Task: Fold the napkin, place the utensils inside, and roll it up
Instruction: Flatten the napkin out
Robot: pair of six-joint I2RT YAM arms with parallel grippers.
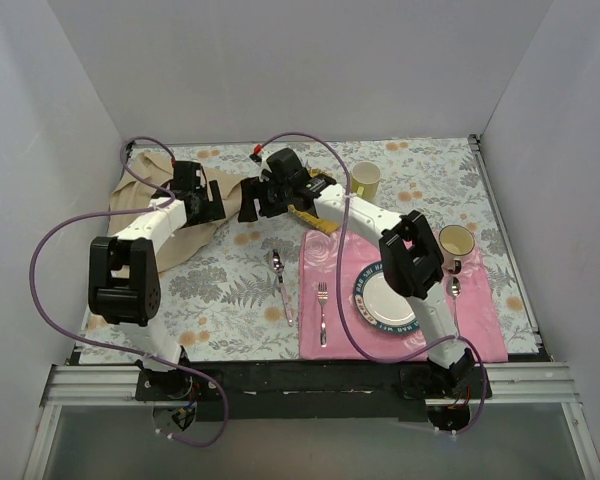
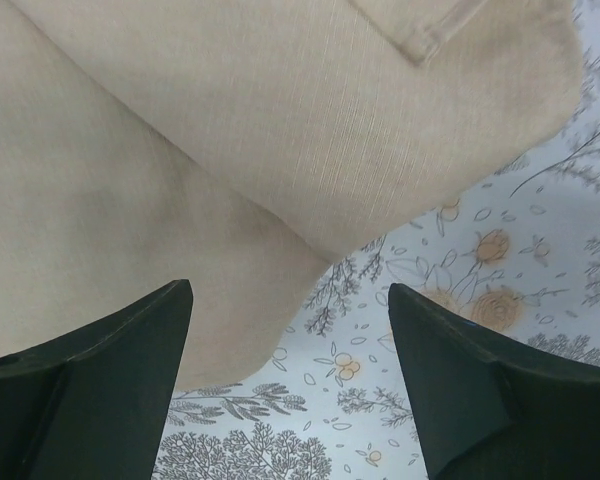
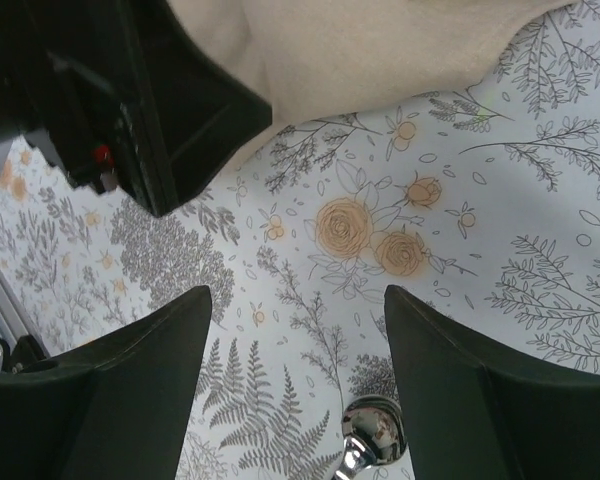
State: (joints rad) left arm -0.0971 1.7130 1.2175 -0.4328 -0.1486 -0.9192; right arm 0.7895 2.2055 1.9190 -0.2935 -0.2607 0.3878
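The beige napkin (image 1: 180,240) lies crumpled at the back left of the table. My left gripper (image 1: 208,208) is open just above its right edge; in the left wrist view the napkin (image 2: 180,150) fills the upper left, and its edge runs between the open, empty fingers of the gripper (image 2: 290,350). My right gripper (image 1: 250,208) is open beside the left one, over bare tablecloth. In the right wrist view this gripper (image 3: 295,350) hangs above a spoon bowl (image 3: 373,430), with the napkin (image 3: 380,50) at the top. One spoon (image 1: 280,280), a fork (image 1: 322,310) and a second spoon (image 1: 455,295) lie on the table.
A pink placemat (image 1: 480,320) at front right carries a plate (image 1: 365,290), the fork and the second spoon. One cup stands behind it, and another on its back right corner. A small yellow checked cloth (image 1: 315,220) lies under the right arm. Walls enclose the table.
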